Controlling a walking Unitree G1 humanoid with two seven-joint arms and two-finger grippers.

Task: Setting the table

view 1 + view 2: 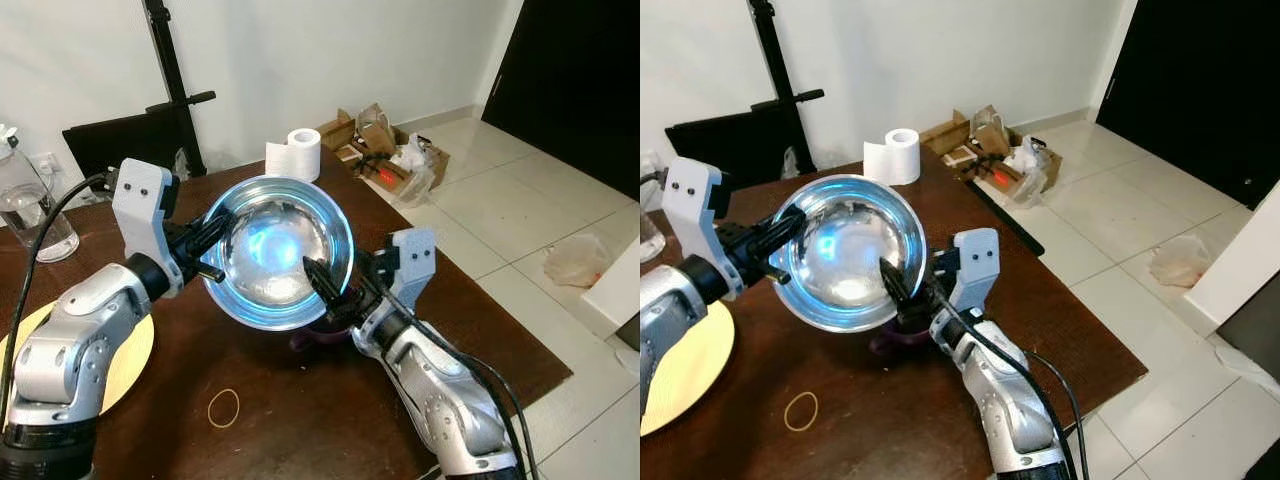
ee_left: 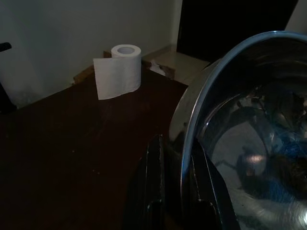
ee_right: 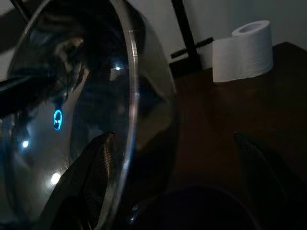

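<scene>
Steel bowl (image 1: 278, 252) up off the dark wooden table (image 1: 300, 420), tilted toward my head camera, its polished inside catching a blue glow. My left gripper (image 2: 176, 165) is clenched on its rim, one finger inside, one outside. My right gripper (image 1: 338, 292) sits at the opposite edge with its jaws spread, one finger (image 3: 96, 167) against the bowl's inner wall, the other well apart. Under the bowl, something dark purple (image 1: 318, 338) on the table. Behind it, a toilet roll (image 1: 294, 154); near my left arm, a yellow plate (image 1: 118, 365); in front, a rubber band (image 1: 223, 406).
</scene>
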